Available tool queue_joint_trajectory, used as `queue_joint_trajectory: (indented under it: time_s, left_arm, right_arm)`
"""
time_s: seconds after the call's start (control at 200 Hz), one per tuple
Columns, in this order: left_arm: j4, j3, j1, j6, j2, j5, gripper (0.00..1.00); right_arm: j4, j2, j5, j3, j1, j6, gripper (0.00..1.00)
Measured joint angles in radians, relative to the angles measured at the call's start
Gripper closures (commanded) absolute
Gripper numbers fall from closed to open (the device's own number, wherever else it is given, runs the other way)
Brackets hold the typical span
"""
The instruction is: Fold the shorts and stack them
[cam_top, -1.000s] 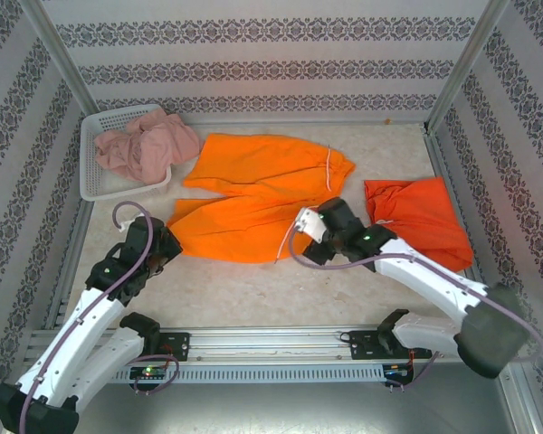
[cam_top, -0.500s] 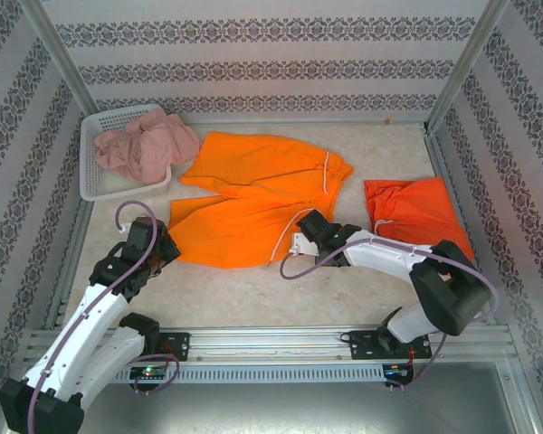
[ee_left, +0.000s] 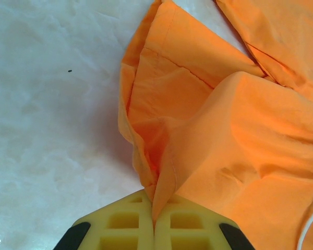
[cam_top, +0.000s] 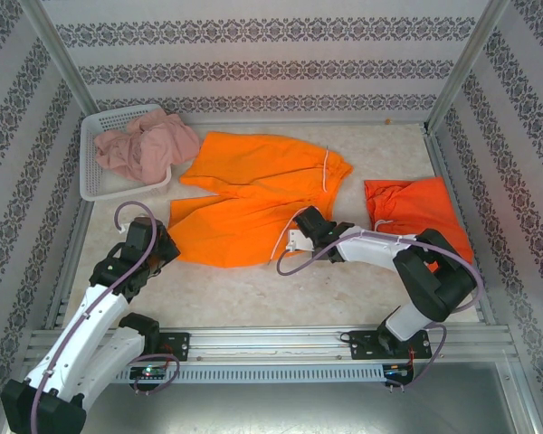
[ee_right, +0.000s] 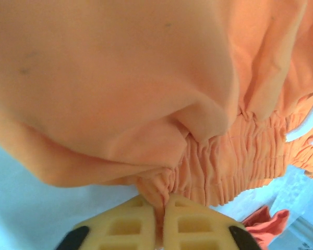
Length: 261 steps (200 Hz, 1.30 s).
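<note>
The yellow-orange shorts [cam_top: 253, 194] lie spread across the middle of the table, waistband to the right. My left gripper [cam_top: 167, 249] is shut on the near left leg hem; in the left wrist view the cloth [ee_left: 224, 130] is pinched between the yellow pads of the gripper [ee_left: 155, 208]. My right gripper [cam_top: 306, 226] is shut on the near corner of the gathered waistband [ee_right: 240, 156], the fabric bunched at the gripper [ee_right: 161, 205]. Red-orange shorts [cam_top: 416, 217] lie folded at the right. Pink shorts [cam_top: 149, 145] are heaped in the basket.
A white mesh basket [cam_top: 95, 185] stands at the back left against the wall. A white drawstring [cam_top: 328, 167] trails from the waistband. Metal frame posts and patterned walls close in the table. Bare tabletop [cam_top: 253, 289] runs along the near edge.
My right arm swung left onto the near waistband corner of the yellow-orange shorts and its jaws closed on it. The left gripper kept its hold on the leg hem.
</note>
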<state>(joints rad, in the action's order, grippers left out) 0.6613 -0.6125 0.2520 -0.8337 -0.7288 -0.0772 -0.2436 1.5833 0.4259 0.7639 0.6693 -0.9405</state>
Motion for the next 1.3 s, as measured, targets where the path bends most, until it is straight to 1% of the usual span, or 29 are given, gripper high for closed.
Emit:
queue_joint_trajectory:
  time_s: [0.16,0.235,0.33,0.46,0.589,0.744,0.839,0.964,1.074,1.209,1.304]
  left_arm:
    - [-0.003,-0.001,-0.019,0.016,-0.004,0.006,1.00]
    - [0.009,-0.023,-0.029,0.032,-0.007,0.005,1.00]
    - [0.040,-0.103,-0.045,0.063,-0.012,-0.003,1.00]
    - [0.059,-0.240,-0.066,0.101,-0.013,-0.015,1.00]
    - [0.073,-0.300,-0.071,0.124,-0.011,-0.021,1.00]
    - [0.109,-0.299,-0.071,0.131,-0.023,-0.020,1.00]
    - [0.113,-0.311,-0.072,0.143,-0.077,-0.005,1.00]
    - [0.107,-0.429,-0.088,0.168,-0.244,0.020,1.00]
    - [0.073,-0.601,-0.107,0.189,-0.441,0.052,1.00]
    - [0.037,-0.920,-0.158,0.207,-0.724,0.102,1.00]
    - [0.040,-1.234,-0.183,0.230,-0.940,0.105,1.00]
  right_arm:
    - [0.008,-0.005,0.000,0.000,-0.007,-0.001,1.00]
    - [-0.015,-0.038,-0.011,0.003,-0.008,0.002,1.00]
    - [-0.074,-0.127,-0.048,0.024,-0.014,0.018,1.00]
    - [-0.140,-0.289,-0.106,0.064,-0.019,0.048,1.00]
    - [-0.194,-0.414,-0.150,0.068,-0.020,0.078,1.00]
    - [-0.248,-0.472,-0.213,0.067,-0.039,0.122,1.00]
    - [-0.261,-0.472,-0.248,0.071,-0.072,0.146,1.00]
    - [-0.282,-0.406,-0.287,0.151,-0.132,0.172,1.00]
    - [-0.276,-0.293,-0.316,0.301,-0.183,0.199,1.00]
    - [-0.269,-0.127,-0.341,0.550,-0.246,0.241,1.00]
    - [-0.267,-0.013,-0.342,0.768,-0.290,0.287,1.00]
